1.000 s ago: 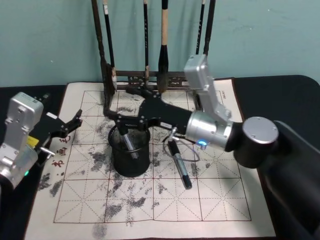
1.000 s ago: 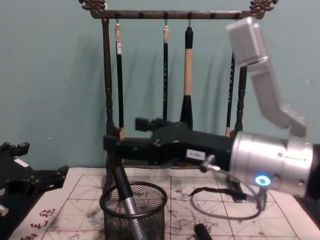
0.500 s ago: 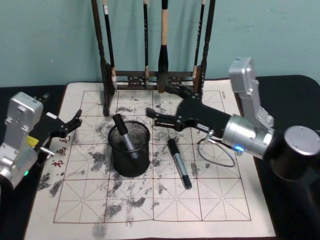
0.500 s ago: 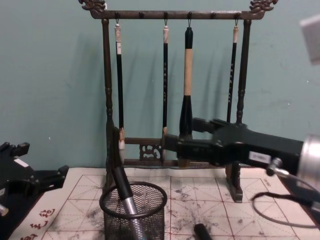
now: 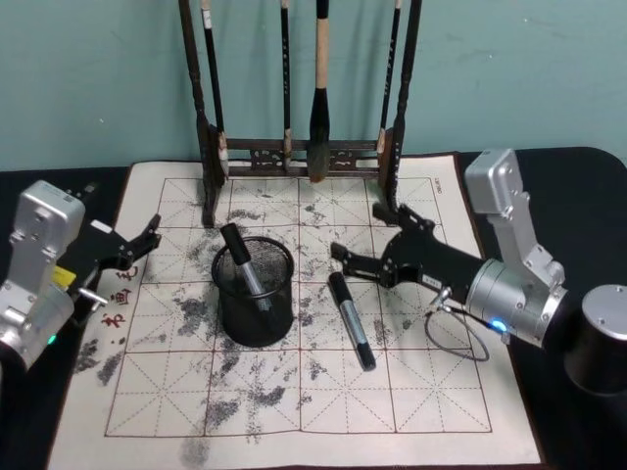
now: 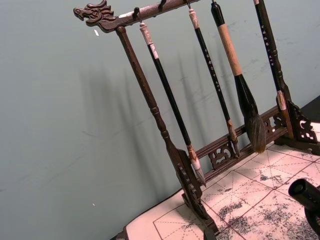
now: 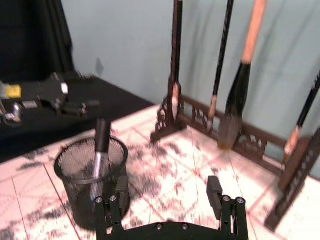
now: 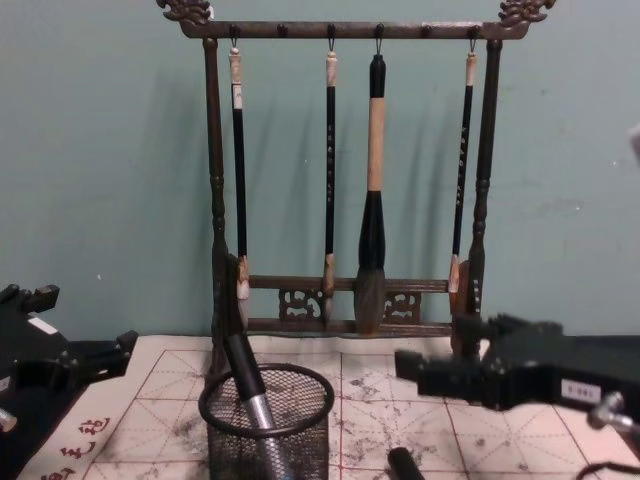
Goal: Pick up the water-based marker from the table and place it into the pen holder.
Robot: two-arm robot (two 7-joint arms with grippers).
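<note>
In holder (image 5: 257, 315), marker (image 5: 244, 268); right gripper (image 5: 358, 233) apart

Two markers lay in view: one marker (image 5: 238, 250) left of centre, the other marker (image 5: 351, 321) at centre. There was one pen holder (image 5: 257, 318), one mat (image 5: 421, 392), one brush rack (image 8: 212, 180) carrying four brushes (image 8: 373, 180), and two grippers, the left gripper (image 5: 152, 237) and right gripper (image 5: 358, 235).
</note>
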